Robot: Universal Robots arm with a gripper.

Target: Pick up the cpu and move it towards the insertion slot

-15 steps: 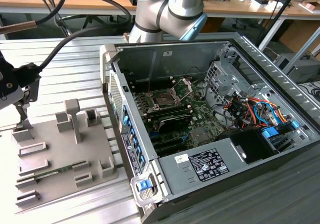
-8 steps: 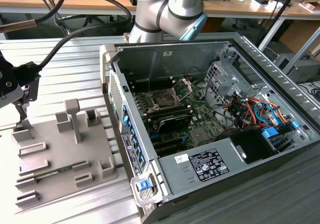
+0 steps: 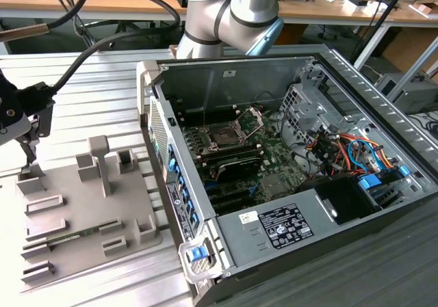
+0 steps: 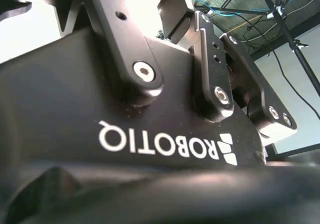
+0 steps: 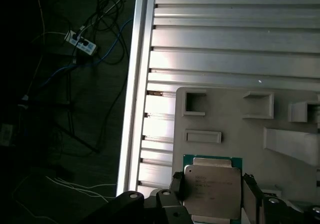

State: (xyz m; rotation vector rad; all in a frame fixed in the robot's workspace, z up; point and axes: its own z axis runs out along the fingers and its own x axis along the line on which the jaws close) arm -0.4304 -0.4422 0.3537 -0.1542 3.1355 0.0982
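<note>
The exterior view stands off the arm, high and oblique. You look down on the slotted table (image 3: 96, 95), with the grey fixture tray (image 3: 82, 211) at the exterior view's left and the open computer case (image 3: 287, 156) at its right. The first wrist view faces down, close over the tray's edge, with floor beyond. The second wrist view sits tight against the gripper (image 4: 172, 44) body, facing downward. Shared ground — tray and table — links the exterior and first wrist views.

tool (image 3: 29, 148) over grey tray (image 3: 75, 204) beside open case (image 3: 226, 74)
</note>
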